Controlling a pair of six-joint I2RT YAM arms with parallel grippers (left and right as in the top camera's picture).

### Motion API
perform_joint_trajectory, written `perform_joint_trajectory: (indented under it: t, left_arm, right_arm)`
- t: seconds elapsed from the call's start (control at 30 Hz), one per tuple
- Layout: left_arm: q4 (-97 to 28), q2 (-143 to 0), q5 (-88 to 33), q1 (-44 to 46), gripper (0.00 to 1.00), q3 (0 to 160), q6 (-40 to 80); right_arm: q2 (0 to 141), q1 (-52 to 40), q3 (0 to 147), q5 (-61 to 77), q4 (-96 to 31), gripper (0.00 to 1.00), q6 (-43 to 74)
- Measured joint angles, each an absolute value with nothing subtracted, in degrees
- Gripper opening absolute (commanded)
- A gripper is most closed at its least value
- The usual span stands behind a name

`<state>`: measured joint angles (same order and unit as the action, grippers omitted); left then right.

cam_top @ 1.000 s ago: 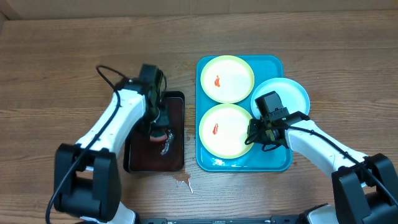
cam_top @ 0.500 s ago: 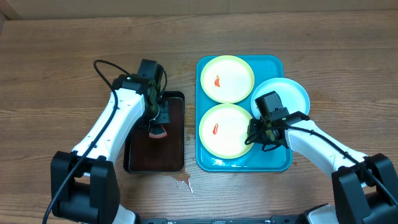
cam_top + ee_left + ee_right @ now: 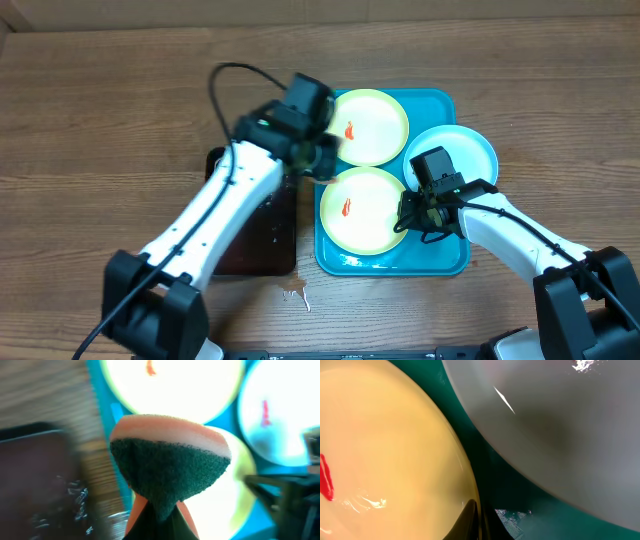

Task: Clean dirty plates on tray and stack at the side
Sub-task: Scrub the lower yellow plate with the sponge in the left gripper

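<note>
The turquoise tray point(image 3: 441, 258) holds three plates. A yellow-green plate point(image 3: 372, 128) with a red smear is at the back. A second yellow-green plate point(image 3: 362, 212) with a red smear is at the front. A pale blue-white plate point(image 3: 462, 150) leans over the tray's right rim. My left gripper point(image 3: 322, 160) is shut on an orange sponge with a green scouring side point(image 3: 170, 467), held above the tray's left edge between the two yellow-green plates. My right gripper point(image 3: 408, 218) is shut on the right rim of the front yellow-green plate point(image 3: 385, 460); the blue-white plate point(image 3: 555, 425) lies beside it.
A black tray with a dark brown wet inside point(image 3: 262, 235) stands left of the turquoise tray. A small wet patch point(image 3: 293, 293) lies on the wooden table in front of it.
My left arm has lifted the sponge out of the black tray and swung it right, over the turquoise tray's left edge. The right arm has not moved.
</note>
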<state>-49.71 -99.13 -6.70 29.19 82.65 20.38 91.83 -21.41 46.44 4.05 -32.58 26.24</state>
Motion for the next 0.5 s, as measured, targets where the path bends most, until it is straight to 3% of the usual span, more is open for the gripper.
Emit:
perform_joint_trajectory:
  t: [0.23, 0.5]
  left_arm:
    - [-46.35, -109.95, -10.44, 34.63, 0.04, 82.56, 25.91]
    - [-46.87, -116.38, -11.16, 34.70, 0.04, 81.80, 29.69]
  right_arm:
    - [91.83, -21.41, 46.44, 4.05, -32.58, 0.04, 26.26]
    - [91.83, -21.41, 46.41, 4.05, -32.58, 0.04, 26.20]
